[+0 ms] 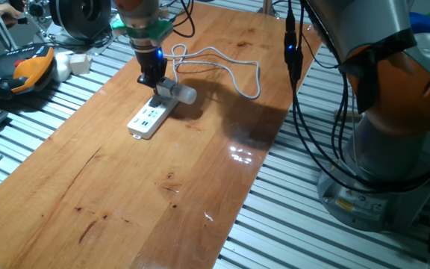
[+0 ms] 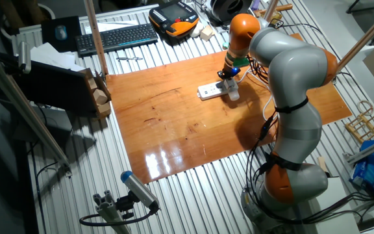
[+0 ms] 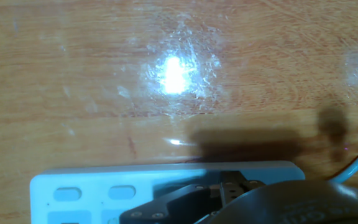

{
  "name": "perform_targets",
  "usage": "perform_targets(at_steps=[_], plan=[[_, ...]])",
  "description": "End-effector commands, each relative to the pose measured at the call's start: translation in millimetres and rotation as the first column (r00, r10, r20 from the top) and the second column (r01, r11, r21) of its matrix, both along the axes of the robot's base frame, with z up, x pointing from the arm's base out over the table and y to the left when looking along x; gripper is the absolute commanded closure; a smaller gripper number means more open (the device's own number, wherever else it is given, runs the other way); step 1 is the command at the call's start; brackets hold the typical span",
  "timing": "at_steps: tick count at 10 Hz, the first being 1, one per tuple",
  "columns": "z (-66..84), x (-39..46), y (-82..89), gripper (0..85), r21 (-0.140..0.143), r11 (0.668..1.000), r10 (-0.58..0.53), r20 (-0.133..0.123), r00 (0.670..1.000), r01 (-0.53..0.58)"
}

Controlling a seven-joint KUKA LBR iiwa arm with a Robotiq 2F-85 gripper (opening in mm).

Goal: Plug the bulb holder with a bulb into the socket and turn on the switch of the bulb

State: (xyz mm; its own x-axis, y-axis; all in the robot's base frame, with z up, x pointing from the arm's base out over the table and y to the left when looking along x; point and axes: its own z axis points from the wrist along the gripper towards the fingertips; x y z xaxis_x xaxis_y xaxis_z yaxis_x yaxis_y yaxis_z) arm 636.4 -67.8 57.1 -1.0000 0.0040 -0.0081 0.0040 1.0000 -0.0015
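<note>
The socket, a long white power strip [image 1: 149, 117], lies on the wooden board with its grey-white cord [image 1: 230, 71] looping to the right. The white bulb holder [image 1: 165, 90] sits at the strip's far end, and its stubby bulb [image 1: 186, 94] points sideways to the right. My gripper [image 1: 153, 78] hangs straight down over the holder with its black fingers close together, right at the holder's top. The red switch is hidden. The other fixed view shows the strip [image 2: 208, 91], the gripper [image 2: 229, 77] and the bulb [image 2: 234, 95]. The hand view shows the strip [image 3: 104, 186] under dark finger parts [image 3: 185, 204].
The wooden board [image 1: 163, 194] lies on a slatted metal table. An orange-black pendant [image 1: 28, 71] and small white items [image 1: 73, 63] lie at its left. A keyboard [image 2: 115, 38] is at the back. The arm's base [image 1: 394, 149] stands to the right.
</note>
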Motion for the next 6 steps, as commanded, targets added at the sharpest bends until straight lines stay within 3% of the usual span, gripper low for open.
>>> perform_targets(at_steps=[1,6], plan=[[-0.5,-0.1,0.1,85.0,0.0,1.0,0.0,0.001,1.0,0.0],[-3.5,-0.8,0.2,85.0,0.012,1.0,0.0,0.003,1.0,0.0]])
